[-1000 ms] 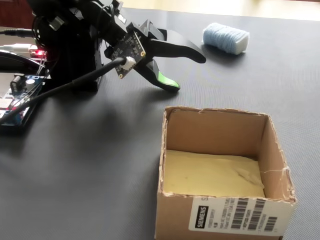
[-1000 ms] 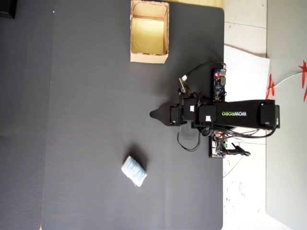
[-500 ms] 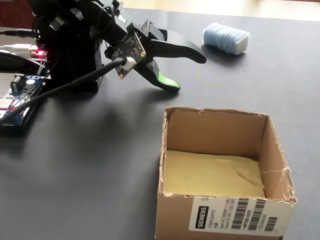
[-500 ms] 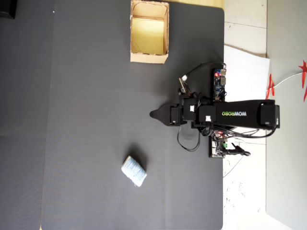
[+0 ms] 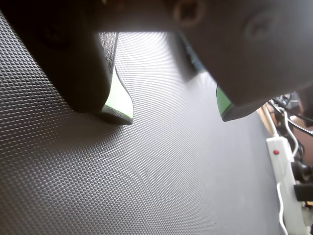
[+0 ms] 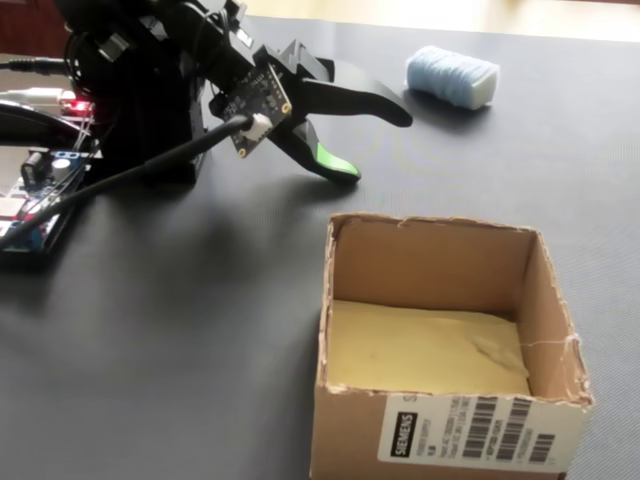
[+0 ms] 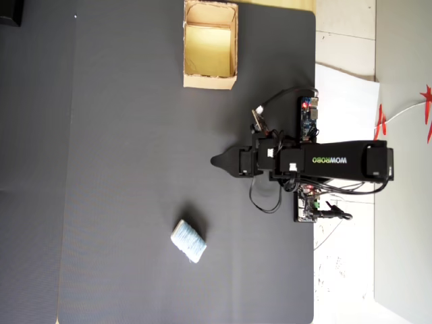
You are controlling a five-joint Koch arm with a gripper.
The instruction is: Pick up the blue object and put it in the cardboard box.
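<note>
End effector [image 6: 375, 140]: two black jaws with green pads, spread apart and empty. The wrist view shows a clear gap of dark mat between the tips [image 5: 173, 115]. It sits low over the counter [image 7: 135, 135], tip at about 9 o'clock from the arm's base in the overhead view [image 7: 217, 161].

Blue object [image 7: 188, 241]: pale blue block lying free on the mat, at roughly 7 o'clock from the end effector in the overhead view, well apart from it. In the fixed view [image 6: 452, 77] it lies at about 1 o'clock from the jaws. Judged light, soft and compressible from its face of wound yarn; not fragile and not slippery. Best taken across its short width near the middle, with a modest squeeze, since it will likely give under the pads.

Cardboard box [image 7: 210, 82]: open-topped, empty, at about 12 o'clock from the end effector in the overhead view; ragged rim and barcode label seen in the fixed view [image 6: 560, 330].

View notes: the overhead view gives the layout but hides the jaw opening. The fixed view shows the block's texture and the box's depth. The wrist view shows only a sliver of the block, beside the right jaw, and no box.
</note>
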